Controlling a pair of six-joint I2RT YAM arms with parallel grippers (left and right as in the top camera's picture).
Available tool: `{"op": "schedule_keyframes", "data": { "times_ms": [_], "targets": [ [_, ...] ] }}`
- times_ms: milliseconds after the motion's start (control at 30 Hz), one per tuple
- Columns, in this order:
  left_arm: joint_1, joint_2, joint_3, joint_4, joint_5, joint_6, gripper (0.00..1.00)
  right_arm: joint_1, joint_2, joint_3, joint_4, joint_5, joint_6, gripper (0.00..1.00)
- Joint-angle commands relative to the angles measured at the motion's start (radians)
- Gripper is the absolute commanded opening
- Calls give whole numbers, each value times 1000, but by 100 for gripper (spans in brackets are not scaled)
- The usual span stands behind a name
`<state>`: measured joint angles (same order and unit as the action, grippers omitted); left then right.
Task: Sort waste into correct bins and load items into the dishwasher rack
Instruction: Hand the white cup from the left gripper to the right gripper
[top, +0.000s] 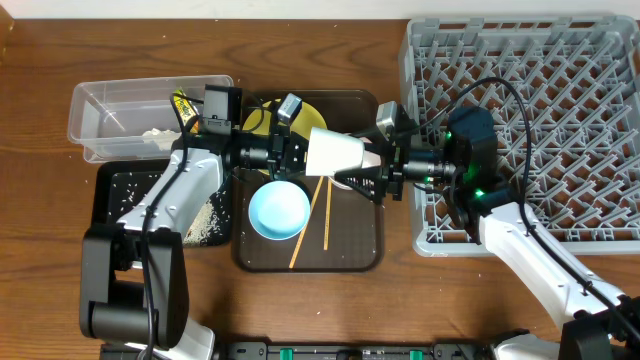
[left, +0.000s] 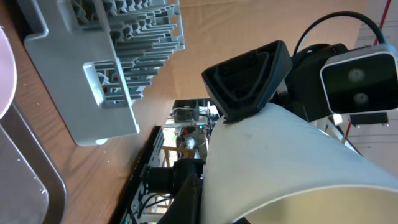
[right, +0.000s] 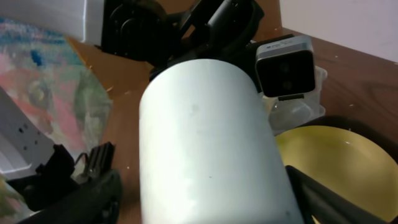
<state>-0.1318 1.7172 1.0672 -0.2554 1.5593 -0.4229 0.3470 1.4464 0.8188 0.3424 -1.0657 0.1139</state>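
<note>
A white cup (top: 335, 152) hangs on its side above the brown serving tray. My left gripper (top: 300, 152) is shut on its rim, one finger outside (left: 189, 199) the wall. My right gripper (top: 375, 160) stands open around the cup's (right: 205, 143) base, with its left finger (right: 93, 186) apart from the wall. Below lie the yellow plate (top: 262, 118), the light blue bowl (top: 278, 210) and two chopsticks (top: 326, 215). A pale bowl edge (top: 347, 184) shows under the cup. The grey dishwasher rack (top: 540, 110) stands at the right.
The clear tub (top: 120, 115) at the back left holds a yellow-and-black wrapper (top: 185, 108) and a white paper scrap (top: 155, 138). In front of it the black tray (top: 120, 190) has rice grains (top: 205, 222). The brown serving tray (top: 360, 250) fills the middle.
</note>
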Motion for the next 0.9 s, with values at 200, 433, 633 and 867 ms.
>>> {"op": "schedule_keyframes", "data": {
  "times_ms": [200,433,633,867],
  "targets": [
    [1,2,14,3,11,-6,6,14,3,11,2,-42,6,63],
    [1,2,14,3,11,-6,8,14,3,11,2,-42,6,56],
    [2,2,14,4,11,-5,13,14,3,11,2,-42,6,49],
    [2,2,14,4,-43,-5,33,13,3,11,0,-42,32,35]
  ]
}}
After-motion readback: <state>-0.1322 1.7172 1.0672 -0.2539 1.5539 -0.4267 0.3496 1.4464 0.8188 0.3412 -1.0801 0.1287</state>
